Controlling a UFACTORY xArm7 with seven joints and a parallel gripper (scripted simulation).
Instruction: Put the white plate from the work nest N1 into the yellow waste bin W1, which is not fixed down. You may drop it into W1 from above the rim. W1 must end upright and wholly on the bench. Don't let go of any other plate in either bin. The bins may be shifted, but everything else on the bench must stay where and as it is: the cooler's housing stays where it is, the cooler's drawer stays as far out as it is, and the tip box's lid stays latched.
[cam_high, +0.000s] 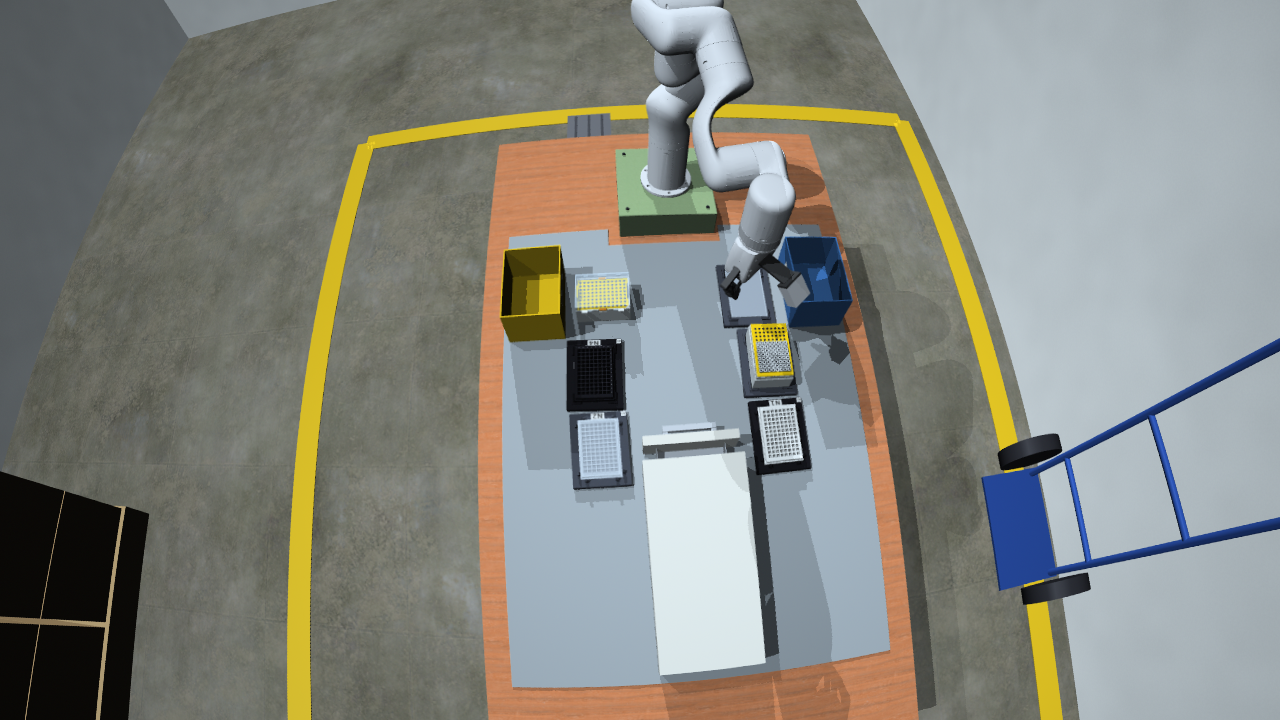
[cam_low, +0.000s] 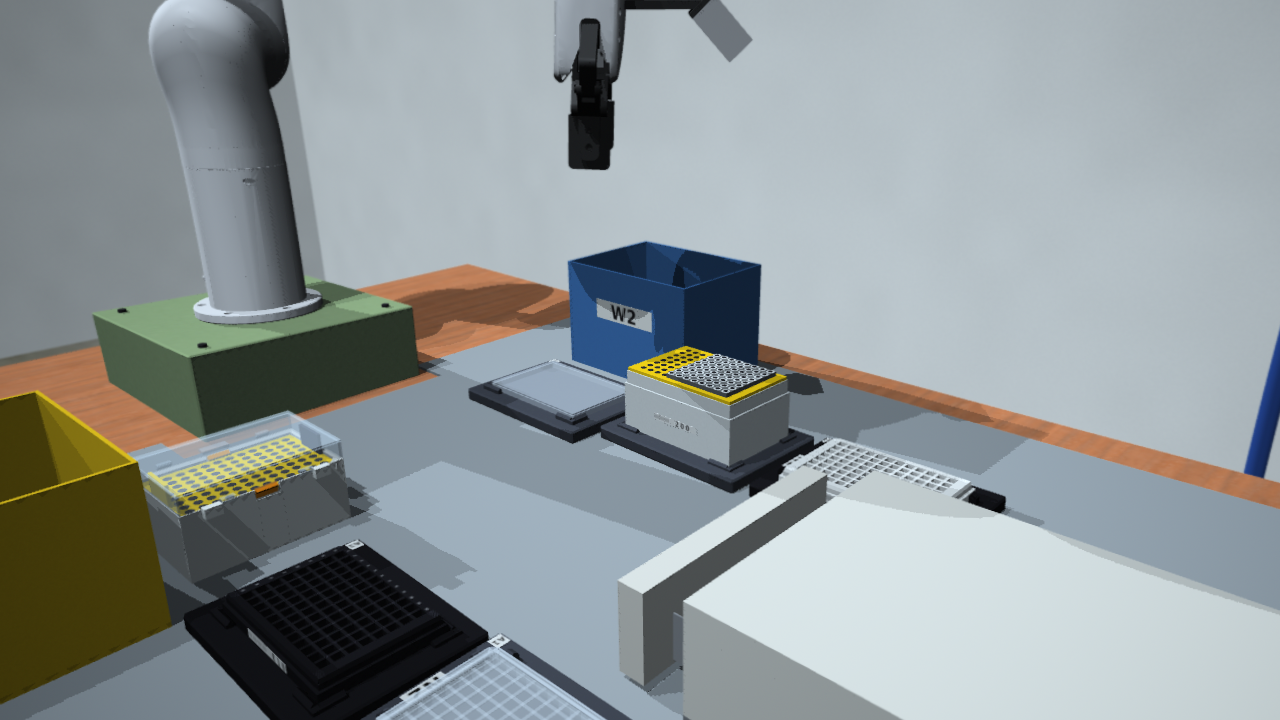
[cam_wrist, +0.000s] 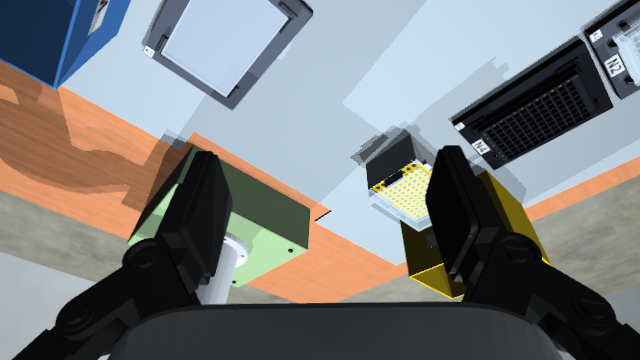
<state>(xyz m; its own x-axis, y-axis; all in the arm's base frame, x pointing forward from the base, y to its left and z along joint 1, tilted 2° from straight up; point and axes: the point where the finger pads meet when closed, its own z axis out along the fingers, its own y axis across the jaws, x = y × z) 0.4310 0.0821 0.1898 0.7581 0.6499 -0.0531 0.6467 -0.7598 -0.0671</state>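
The white plate (cam_high: 777, 433) lies in a black nest at the bench's right side, between the open tip box and the cooler; it also shows in the exterior view (cam_low: 872, 469). I cannot read its nest label. The yellow bin W1 (cam_high: 532, 291) (cam_low: 62, 528) stands upright and empty at the bench's far left; in the wrist view it (cam_wrist: 467, 240) is partly hidden behind a finger. My gripper (cam_high: 756, 279) (cam_low: 590, 134) is open and empty, high above the flat grey plate next to the blue bin (cam_wrist: 325, 200).
The blue bin W2 (cam_high: 816, 279) stands at the far right. A lidded tip box (cam_high: 601, 292) is beside W1. An open tip box (cam_high: 771, 353), a black plate (cam_high: 595, 371), a clear plate (cam_high: 597, 445) and the long white cooler (cam_high: 702, 555) fill the bench.
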